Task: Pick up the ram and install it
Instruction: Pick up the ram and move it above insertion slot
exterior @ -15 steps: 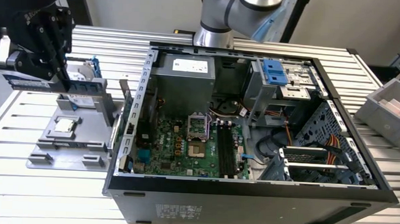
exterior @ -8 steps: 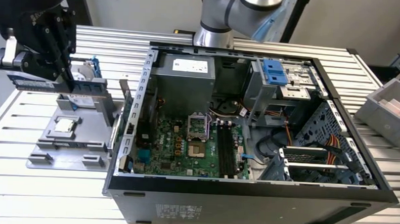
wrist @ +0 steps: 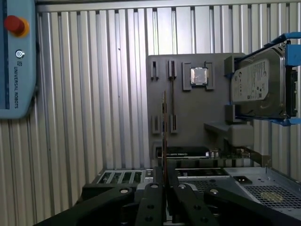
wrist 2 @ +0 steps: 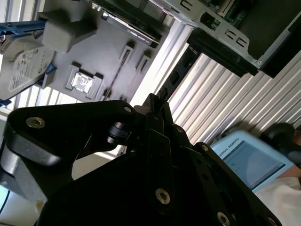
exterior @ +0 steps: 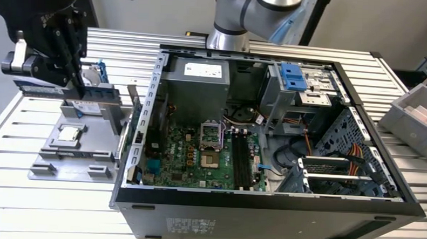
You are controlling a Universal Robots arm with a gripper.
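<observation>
Where the black two-finger gripper (wrist: 164, 176) hangs over the flat grey plastic parts tray (wrist: 193, 113), count these:
- two thin dark ram sticks, one held and one standing in the tray
- one small square silver processor chip (wrist: 199, 75), seated in the tray
- one silver hard drive in a blue frame (wrist: 258, 87), standing on edge at the tray's side
- one open black computer case (exterior: 268, 200) with a green motherboard (exterior: 190, 156) inside
- one light-blue teach pendant (wrist: 16, 61), held by a person

Jaws nearly closed, pinched on the ram. It sticks out past the fingertips and is seen edge-on in the first wrist view.

In the exterior view the gripper sits at the exterior view's left, outside the case and above the tray. The ram is not in the motherboard's black slots (exterior: 239, 153); slot count hard to make out.

The gripper's own body covers the fingertips in the second wrist view. The pendant is cut off at the frame edge only in the first wrist view.
</observation>
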